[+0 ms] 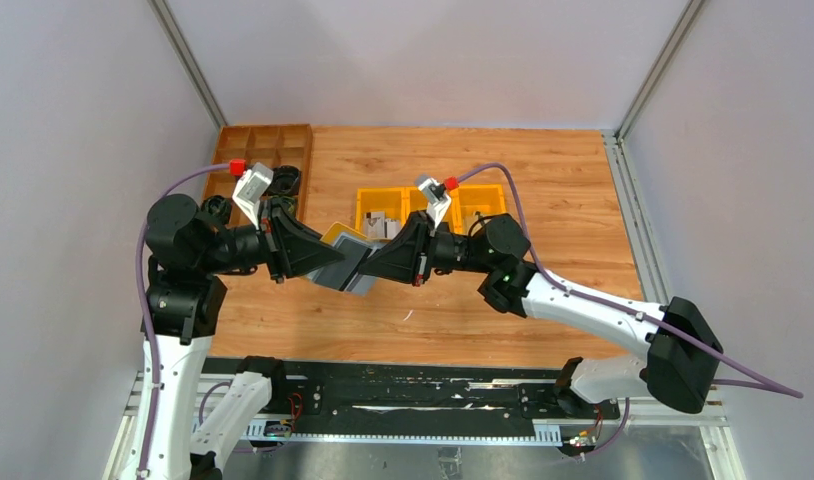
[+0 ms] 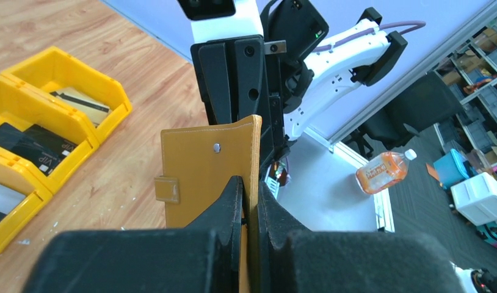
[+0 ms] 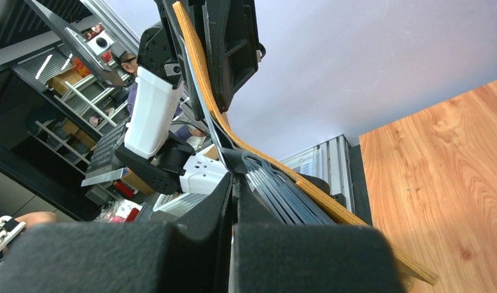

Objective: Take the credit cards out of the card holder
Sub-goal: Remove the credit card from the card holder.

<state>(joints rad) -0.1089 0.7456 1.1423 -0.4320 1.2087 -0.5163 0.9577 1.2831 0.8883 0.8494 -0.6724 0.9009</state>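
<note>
The mustard-yellow card holder [image 1: 339, 237] hangs open in mid-air between my two grippers, its silvery-grey pleated inside [image 1: 355, 272] facing up. My left gripper [image 1: 326, 260] is shut on the edge of its yellow cover [image 2: 197, 165]; the snap tab [image 2: 166, 189] sticks out to the left of the fingers [image 2: 251, 184]. My right gripper [image 1: 371, 266] is shut [image 3: 235, 180] on a thin grey credit card at the near side of the pleats [image 3: 282, 195], beside the yellow cover [image 3: 246, 146]. How far the card is out of its pocket is hidden.
Yellow plastic bins [image 1: 369, 200] stand behind the grippers with cards lying in them [image 2: 26, 143]; another bin [image 1: 480, 200] is to their right. A wooden compartment tray [image 1: 265, 148] sits at the back left. Bare wooden tabletop [image 1: 543, 270] lies below and to the right.
</note>
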